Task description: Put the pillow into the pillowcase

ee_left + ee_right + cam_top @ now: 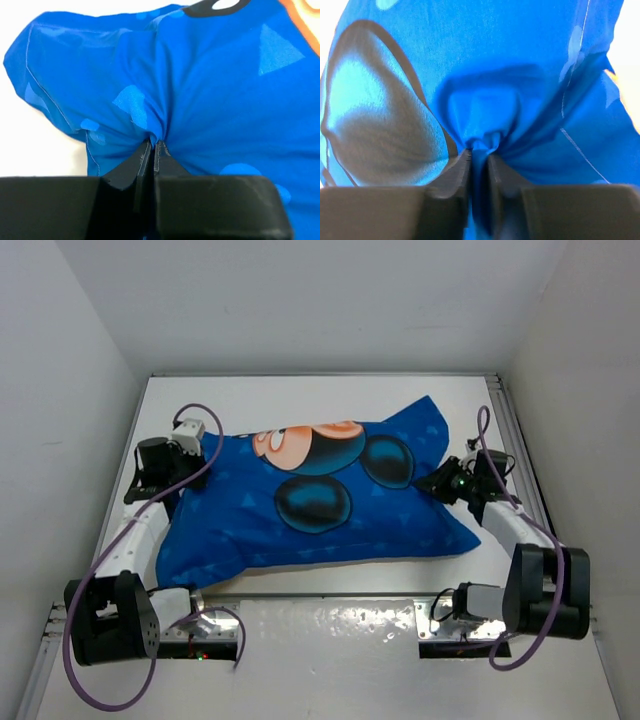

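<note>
The blue pillowcase (320, 500) with the cartoon mouse print hangs between my grippers over the table, blue side up. The white pillow is hidden; I cannot see it in any view. My left gripper (192, 465) is shut on a pinch of the pillowcase's blue cloth (165, 90) at its left edge, fingers (142, 160) closed with cloth between them. My right gripper (432, 483) is closing on a bunched fold of the pillowcase (485, 110) at its right edge. A thin sliver of orange shows at the far right of the right wrist view.
White table (300, 390) with metal rails along the right edge (520, 440) and near edge. White walls enclose the left, back and right. Both arm bases (110, 615) stand at the near edge, purple cables looping beside them.
</note>
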